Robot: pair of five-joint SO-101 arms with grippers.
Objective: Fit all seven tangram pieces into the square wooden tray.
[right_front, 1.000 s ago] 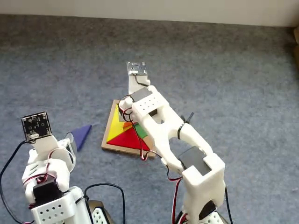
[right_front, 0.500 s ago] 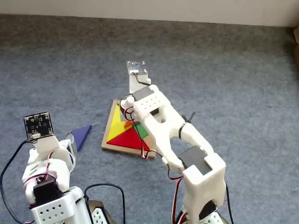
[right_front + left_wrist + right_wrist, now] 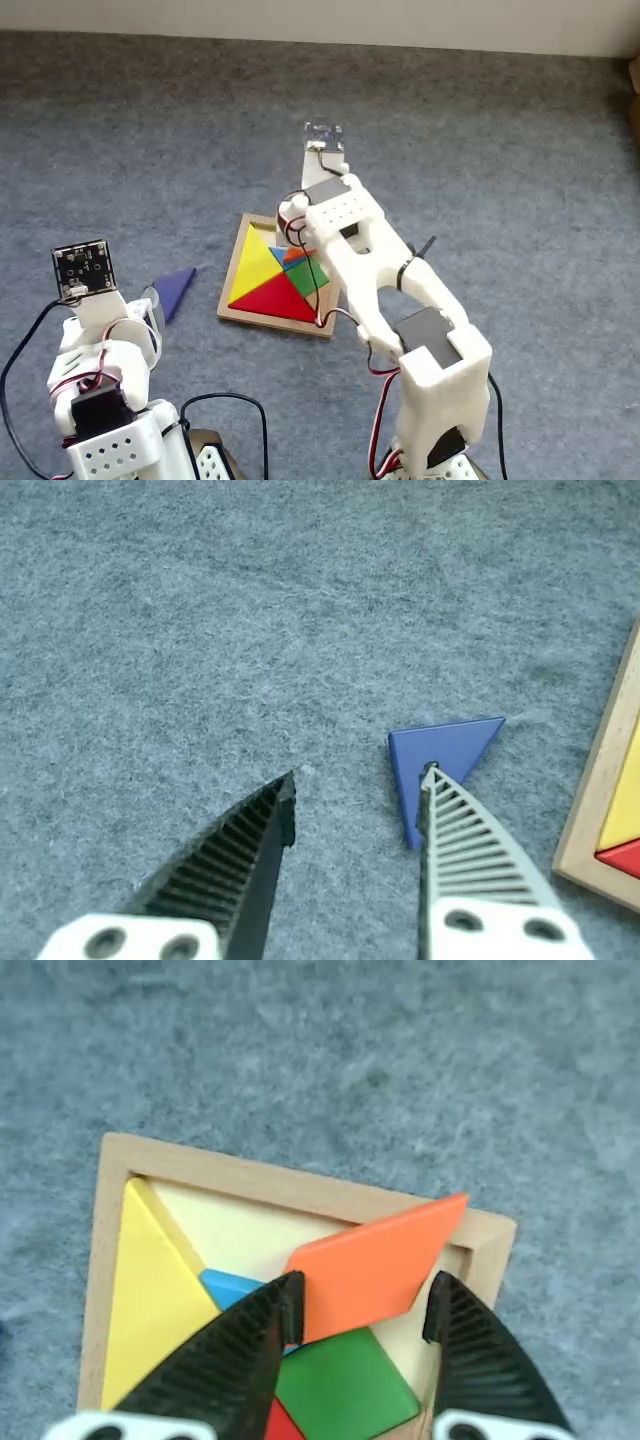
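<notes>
The orange parallelogram [image 3: 375, 1260] sits tilted over the square wooden tray [image 3: 300, 1188]. Its long axis points to the tray's far right corner, where one tip overhangs the rim. The right end effector [image 3: 362, 1295] straddles it, its jaws part open. The bare recess lies along the far rim, so the piece probably needs shifting inward.

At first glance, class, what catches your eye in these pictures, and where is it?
The orange parallelogram, loose between the right gripper's fingers, hangs askew over a corner of the wooden tray. On the carpet beside the tray, a blue triangle lies by the open left gripper.
</notes>
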